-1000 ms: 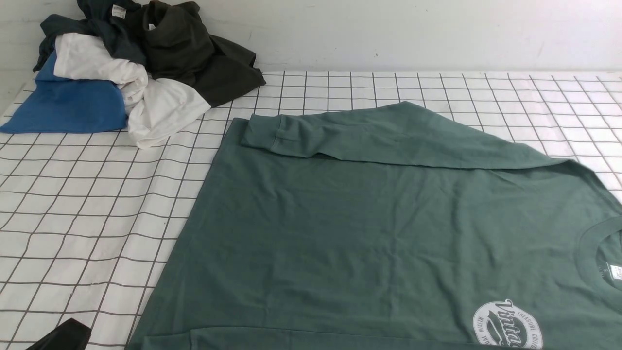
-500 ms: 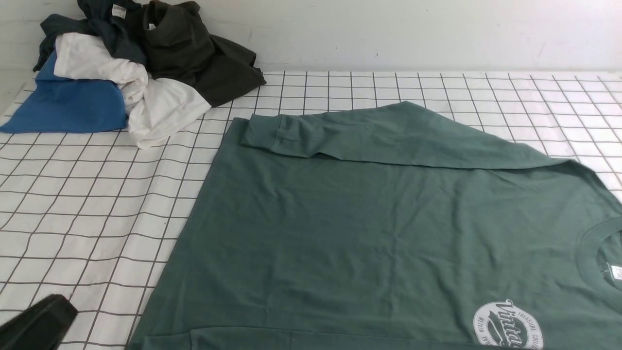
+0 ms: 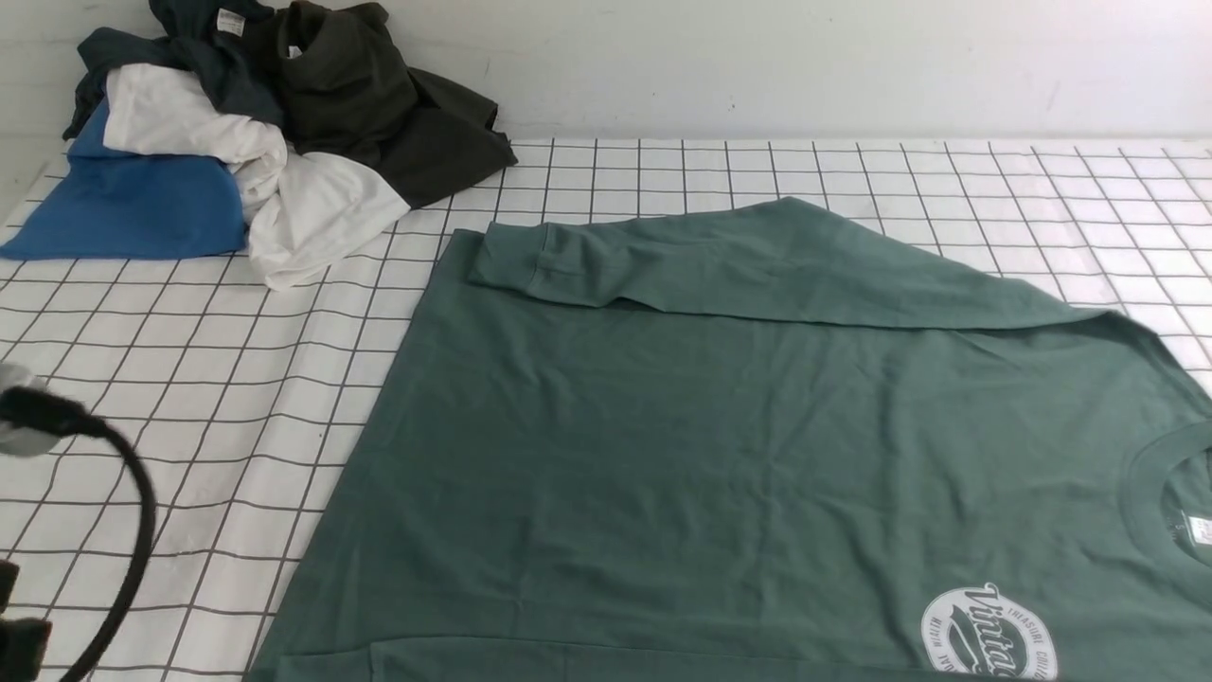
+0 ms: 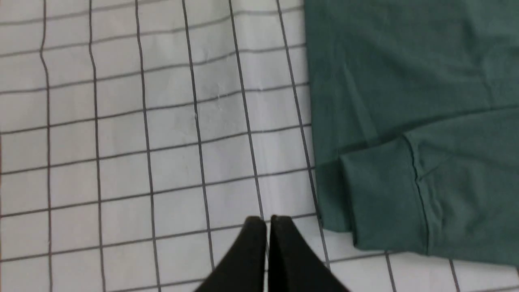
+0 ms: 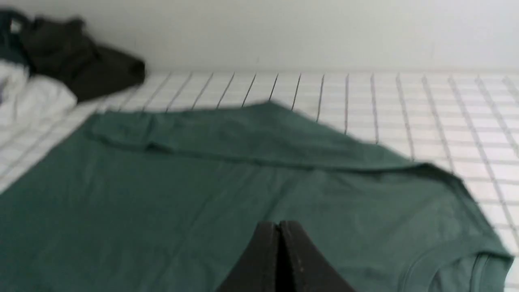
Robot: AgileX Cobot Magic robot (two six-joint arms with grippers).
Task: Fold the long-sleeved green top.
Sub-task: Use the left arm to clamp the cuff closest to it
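The green long-sleeved top (image 3: 720,455) lies flat on the gridded tablecloth, neck (image 3: 1150,493) to the right and white round logo (image 3: 989,635) at the near right. Its far sleeve (image 3: 757,265) is folded across the body, cuff (image 3: 516,260) near the hem. In the left wrist view the near sleeve's cuff (image 4: 377,194) also lies over the body by the hem corner. My left gripper (image 4: 266,221) is shut and empty over bare cloth just beside that corner. My right gripper (image 5: 279,224) is shut and empty above the top's body (image 5: 202,194); it is out of the front view.
A pile of clothes sits at the back left: a blue garment (image 3: 133,208), a white one (image 3: 312,213) and a dark olive-black one (image 3: 379,104). The wall (image 3: 757,66) runs behind the table. Part of my left arm with a black cable (image 3: 133,511) shows at the left edge.
The left arm has shifted left and upward at the front view's bottom-left corner; its black tip has left that view and its cable now shows. The top has not moved.
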